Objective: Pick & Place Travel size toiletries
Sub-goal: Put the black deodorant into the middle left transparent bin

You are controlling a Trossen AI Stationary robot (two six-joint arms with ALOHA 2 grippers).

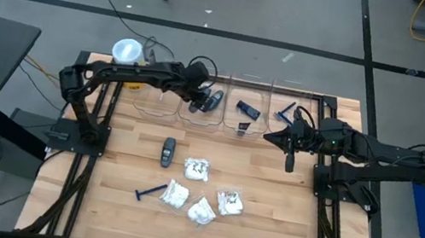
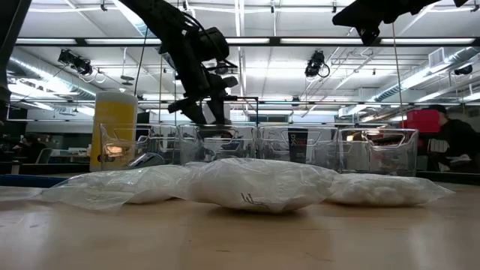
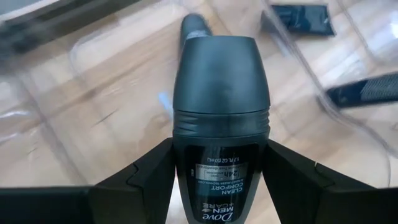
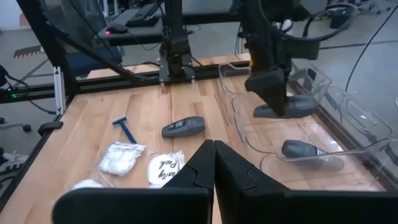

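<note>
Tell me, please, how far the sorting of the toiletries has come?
About half done. The clear bins already hold a deodorant, a dark packet and a razor. The left tool holds another deodorant over a bin. Left on the table: one deodorant, one razor, four white packets. The right tool waits, shut.
</note>
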